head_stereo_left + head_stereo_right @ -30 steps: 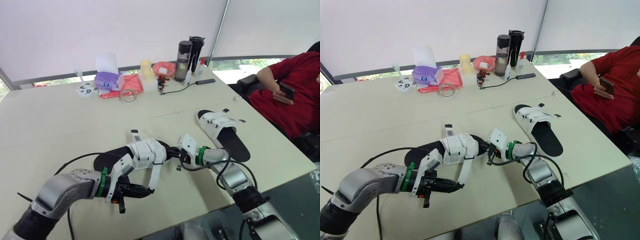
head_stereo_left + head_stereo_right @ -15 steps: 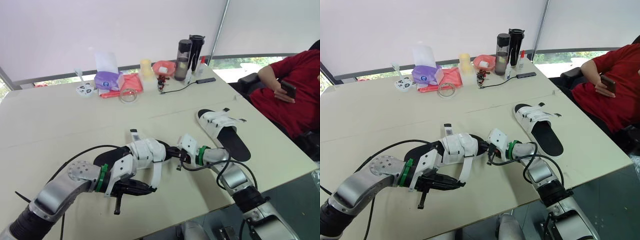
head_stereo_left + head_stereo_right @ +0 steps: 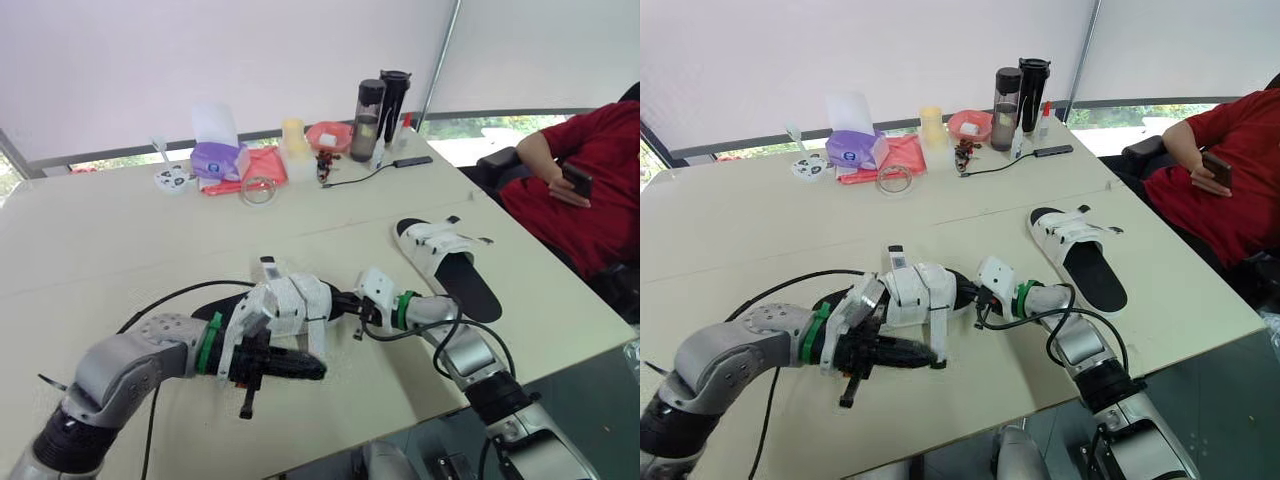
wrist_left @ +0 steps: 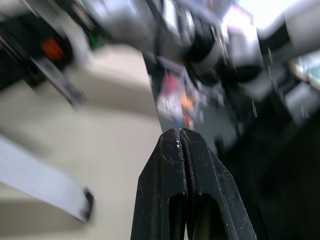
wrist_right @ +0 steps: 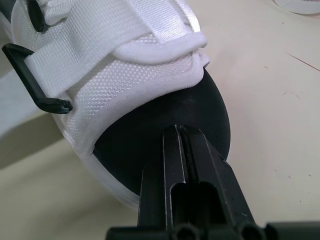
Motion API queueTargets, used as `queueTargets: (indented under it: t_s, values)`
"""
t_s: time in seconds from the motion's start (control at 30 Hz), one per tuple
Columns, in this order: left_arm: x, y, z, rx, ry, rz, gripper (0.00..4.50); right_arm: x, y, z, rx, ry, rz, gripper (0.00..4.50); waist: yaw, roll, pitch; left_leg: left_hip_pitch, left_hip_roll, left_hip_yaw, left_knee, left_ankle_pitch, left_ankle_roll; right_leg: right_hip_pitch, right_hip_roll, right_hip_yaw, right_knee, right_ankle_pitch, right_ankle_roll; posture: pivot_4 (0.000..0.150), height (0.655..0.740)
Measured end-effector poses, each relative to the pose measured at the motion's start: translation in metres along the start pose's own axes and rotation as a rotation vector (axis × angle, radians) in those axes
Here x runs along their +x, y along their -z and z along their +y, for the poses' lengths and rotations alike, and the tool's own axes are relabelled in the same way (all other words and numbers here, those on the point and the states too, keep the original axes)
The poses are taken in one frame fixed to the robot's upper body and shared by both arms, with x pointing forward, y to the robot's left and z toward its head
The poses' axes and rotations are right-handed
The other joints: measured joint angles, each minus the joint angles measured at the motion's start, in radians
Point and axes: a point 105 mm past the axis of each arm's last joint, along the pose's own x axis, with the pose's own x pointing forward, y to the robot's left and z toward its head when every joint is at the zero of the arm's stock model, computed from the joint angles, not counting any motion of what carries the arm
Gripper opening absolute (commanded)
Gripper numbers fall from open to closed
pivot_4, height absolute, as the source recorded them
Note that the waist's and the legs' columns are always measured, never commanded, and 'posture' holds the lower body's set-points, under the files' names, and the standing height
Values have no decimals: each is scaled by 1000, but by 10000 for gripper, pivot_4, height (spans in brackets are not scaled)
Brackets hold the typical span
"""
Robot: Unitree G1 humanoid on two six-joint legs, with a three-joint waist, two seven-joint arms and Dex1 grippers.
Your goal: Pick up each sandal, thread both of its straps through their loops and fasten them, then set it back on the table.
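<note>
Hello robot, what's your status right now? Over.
Left gripper shut beside near sandal, strap loose. Right gripper shut, tips on its sole. Far sandal lies apart. Nothing in the way.

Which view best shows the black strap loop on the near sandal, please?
The right wrist view: the loop sits close up, dark against the white upper of the sandal. In the eye views the loop is too small to tell; in the left wrist view I cannot make it out.

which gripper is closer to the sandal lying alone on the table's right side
Right. The right gripper is at the toe of the nearer sandal, on the side facing the lone sandal; the left gripper is beside that nearer sandal's straps, farther to the left.
</note>
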Motion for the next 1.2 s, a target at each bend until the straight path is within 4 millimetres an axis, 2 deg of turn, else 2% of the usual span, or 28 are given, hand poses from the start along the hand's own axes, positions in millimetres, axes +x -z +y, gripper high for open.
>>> queueTargets:
  t_s: [0.07, 0.17, 0.27, 0.3, 0.37, 0.5, 0.6, 0.73, 0.9, 1.0, 1.1, 1.2]
  values:
    - [0, -19, 13, -48, -41, -100, 356, 0, 0, 0, 1, 1, 1, 0, 4, -3, 0, 1, 0, 0, 0, 0, 0, 0, 0, 0, 0, 0, 0, 1500, 7400]
    - [-6, -32, 21, -71, -76, -157, 356, 1, 0, 1, 2, -4, 0, 0, 4, -4, -1, 1, 0, 0, 0, 2, 3, 1, 0, 0, 1, 0, 0, 1500, 7400]
    - [-18, -27, 27, -52, -124, -107, 356, 1, 0, 1, 1, -8, -1, 0, 3, -5, -2, 2, -1, 1, 0, 2, 3, 0, 0, 1, 4, 0, 0, 1500, 7400]
    - [-24, -22, 29, -36, -148, -73, 2706, 1, 0, 1, 1, -8, -2, 0, 4, -5, -2, 2, -1, 1, 0, 2, 3, -1, 0, 1, 5, 0, -1, 1500, 7400]
    - [-33, -11, 32, -34, -180, -21, 8935, 1, 0, 1, 1, -5, 0, 0, 5, -4, -2, 2, 0, 1, 0, 2, 3, -1, 0, 1, 5, 1, -2, 1500, 7400]
    - [-37, 5, 30, -58, -189, 29, 29312, 1, 0, 0, 2, 1, 1, 0, 4, -4, -1, 1, 0, 1, 0, 0, 0, -2, 0, 1, 2, 1, -1, 1500, 7400]
    - [-36, 33, 23, -122, -207, 77, 44258, 1, 0, 1, 2, -4, 0, 0, 4, -4, -2, 2, 0, 3, -1, 0, 0, -1, -3, 1, 1, 1, -1, 1500, 7400]
    - [-23, 51, 25, -144, -234, 114, 44258, 0, 1, -1, 3, 7, 2, 0, 7, -5, -1, 1, 0, 3, 0, 0, 0, -2, -2, 1, 1, 1, -1, 1500, 7400]
    - [-5, 49, 35, -147, -262, 76, 44258, 0, 1, 0, 3, 4, 2, 0, 6, -5, -2, 1, 0, 4, 0, 0, 0, -2, -2, 0, 0, 1, -1, 1500, 7400]
    - [-2, 49, 41, -156, -281, 69, 44258, 0, 1, 0, 3, -1, 2, 0, 6, -6, -3, 2, 0, 4, 0, 0, 0, -2, -2, 0, 0, 1, -1, 1500, 7400]
    - [5, 48, 44, -178, -281, 50, 36304, 0, 2, 0, 3, 3, 3, 0, 8, -6, -3, 2, 0, 4, 0, 0, 0, -1, -2, 0, 1, 1, -1, 1500, 7400]
    - [9, 45, 44, -183, -274, 41, 21346, 0, 2, 0, 3, 4, 3, 0, 8, -7, -3, 2, 0, 4, 0, 0, 0, -1, -2, 0, 1, 1, -1, 1500, 7400]
